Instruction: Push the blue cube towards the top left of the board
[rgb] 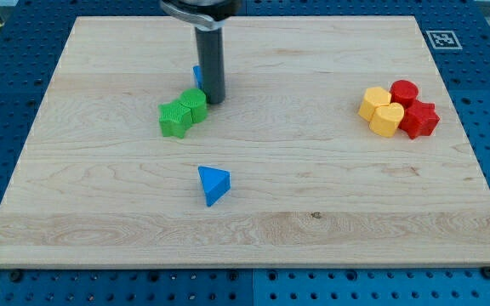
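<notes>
So my tip (214,100) sits right against the small blue cube (196,76), mostly hidden behind the rod, upper-left-centre of the wooden counter (313,187), green blocks (182,113) touching. No fingers here.

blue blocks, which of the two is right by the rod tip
The blue cube, a sliver showing left of my tip, mostly hidden behind the rod. The blue triangular block lies apart, toward the view's bottom.

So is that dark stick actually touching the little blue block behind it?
Cannot tell. In the camera view my tip stands in front of the blue cube, hiding most of it, so no contact or gap shows. Only a blue sliver peeks out on the view's left.
</notes>
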